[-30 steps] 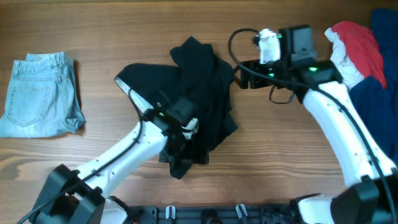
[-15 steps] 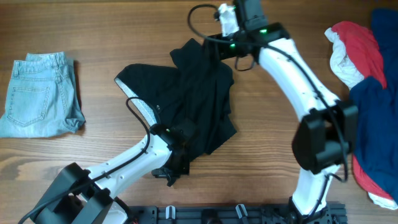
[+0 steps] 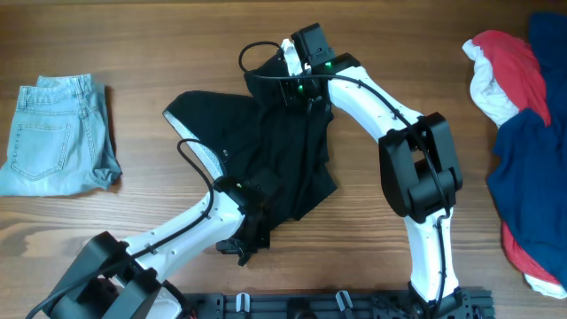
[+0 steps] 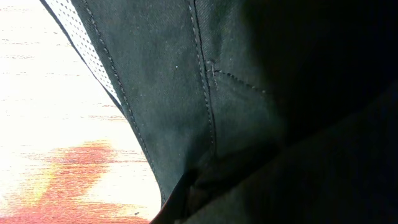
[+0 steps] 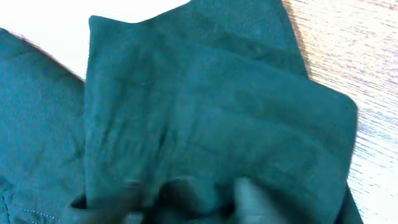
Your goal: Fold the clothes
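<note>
A crumpled black garment (image 3: 283, 151) lies mid-table. My left gripper (image 3: 248, 241) sits at its lower hem and is shut on the cloth. The left wrist view is filled by the dark stitched fabric (image 4: 249, 93), with pale table to the left. My right gripper (image 3: 294, 96) is down on the garment's top edge. In the right wrist view the garment (image 5: 205, 112) lies loose under the blurred fingers (image 5: 252, 196), the jaws part-open and not yet gripping it.
Folded light-blue denim shorts (image 3: 58, 133) lie at the far left. A pile of red, white and blue clothes (image 3: 523, 115) covers the right edge. The right arm arches over the table right of the garment.
The right arm swung left from beside the clothes pile to the garment's top edge, and its jaws narrowed partway, not yet gripping the cloth. The left gripper slid down to the lower hem and shut.
</note>
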